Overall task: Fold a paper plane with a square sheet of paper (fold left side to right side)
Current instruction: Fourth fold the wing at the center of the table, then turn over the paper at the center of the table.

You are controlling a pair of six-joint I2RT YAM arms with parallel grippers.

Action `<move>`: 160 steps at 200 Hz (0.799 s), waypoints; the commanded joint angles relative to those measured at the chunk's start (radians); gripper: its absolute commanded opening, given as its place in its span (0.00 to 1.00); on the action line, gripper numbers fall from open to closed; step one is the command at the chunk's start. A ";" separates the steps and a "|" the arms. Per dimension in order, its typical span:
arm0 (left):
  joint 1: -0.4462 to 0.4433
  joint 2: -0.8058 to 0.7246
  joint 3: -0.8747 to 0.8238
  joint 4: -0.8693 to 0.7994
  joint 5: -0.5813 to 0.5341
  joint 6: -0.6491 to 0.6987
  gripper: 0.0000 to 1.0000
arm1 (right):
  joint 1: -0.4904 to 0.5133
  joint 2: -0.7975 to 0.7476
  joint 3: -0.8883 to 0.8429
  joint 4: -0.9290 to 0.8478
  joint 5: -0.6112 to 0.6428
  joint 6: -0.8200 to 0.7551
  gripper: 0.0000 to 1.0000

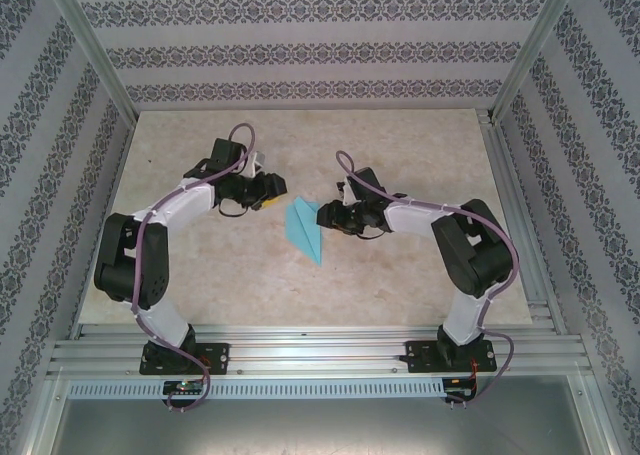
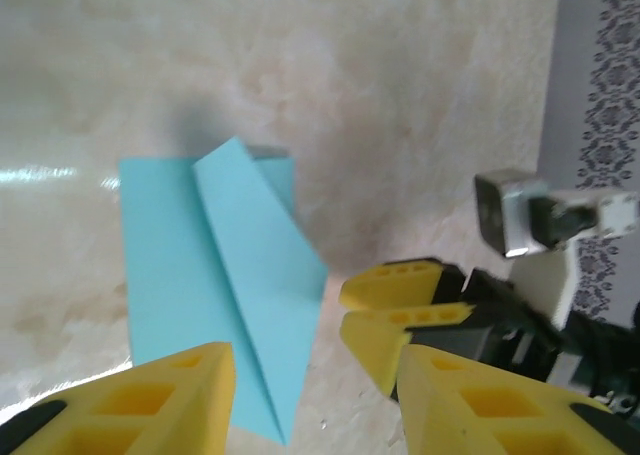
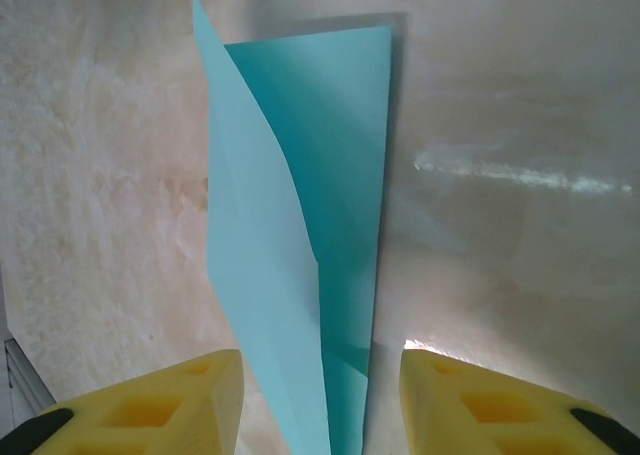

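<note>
The square sheet of paper is folded into a narrow, pointed light-blue paper plane (image 1: 305, 230) that lies on the table between my two grippers, one flap lifted along the centre crease. My left gripper (image 1: 272, 190) stands open just left of its far end. In the left wrist view the plane (image 2: 225, 275) lies ahead of the open left gripper (image 2: 315, 400), with the right gripper (image 2: 397, 302) beside its right edge. My right gripper (image 1: 322, 215) is at the plane's right edge. The right wrist view has the plane (image 3: 300, 205) running between the open right gripper (image 3: 320, 405) fingers without touching either.
The beige table (image 1: 400, 155) is fenced by patterned walls (image 1: 300, 45) at the back and sides. An aluminium rail (image 1: 320, 350) carries both arm bases along the near edge.
</note>
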 commanded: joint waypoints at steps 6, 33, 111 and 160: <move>0.006 -0.031 -0.072 0.037 0.002 -0.008 0.50 | -0.005 0.062 0.054 0.046 -0.058 -0.018 0.42; 0.006 -0.002 -0.114 0.112 0.038 -0.044 0.52 | -0.005 0.096 0.072 0.057 -0.068 -0.005 0.34; -0.052 0.188 -0.065 0.273 0.098 -0.129 0.49 | -0.019 0.105 0.046 0.086 -0.072 0.018 0.07; -0.097 0.269 0.006 0.277 0.092 -0.139 0.44 | -0.031 0.103 0.024 0.093 -0.078 0.021 0.06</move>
